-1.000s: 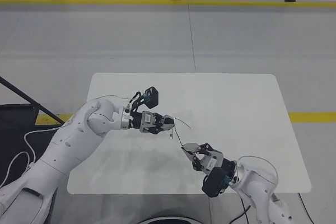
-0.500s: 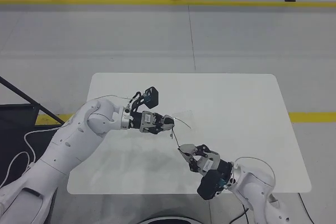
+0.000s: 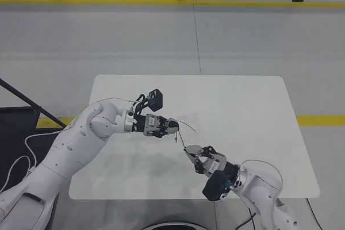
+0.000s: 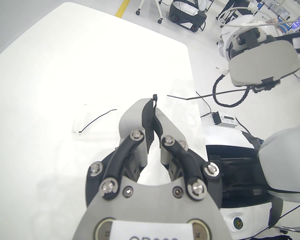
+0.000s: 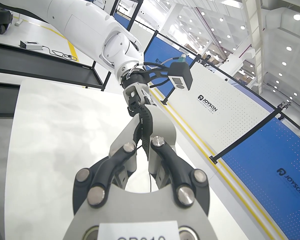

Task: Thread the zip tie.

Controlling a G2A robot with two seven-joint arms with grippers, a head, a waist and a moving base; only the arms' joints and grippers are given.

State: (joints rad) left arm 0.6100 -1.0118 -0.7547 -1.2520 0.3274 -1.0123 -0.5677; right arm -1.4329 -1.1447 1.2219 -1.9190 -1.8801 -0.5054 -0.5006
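The threading looks to be at the lining-up stage. The left hand [image 4: 152, 112] is pinched shut on the tie [image 3: 182, 140] just under its head [image 4: 154, 98], which pokes out past the fingertips. The right hand [image 3: 189, 151] is closed too, gripping the tail [image 4: 190, 98] some way back, so a bare stretch sticks out towards the head. The tail's tip sits just beside the head but apart from it, and I judge it is not in the slot yet. The tie hangs in the air over the middle of the worktop [image 3: 247, 109], between the two hands.

The next move, I reckon, calls for a small, careful nudge. The tip must come square onto the slot and then be pushed through, with the left hand holding the head steady. The tail is thin and springy, so it may bend away instead of entering.

The left arm comes in from the worktop's left side, its hand pointing across to the right. The right arm rises from the near edge, its hand angled up towards the left one, fingertips near each other. A second tie [image 4: 97, 119] lies flat on the worktop beyond the left hand.
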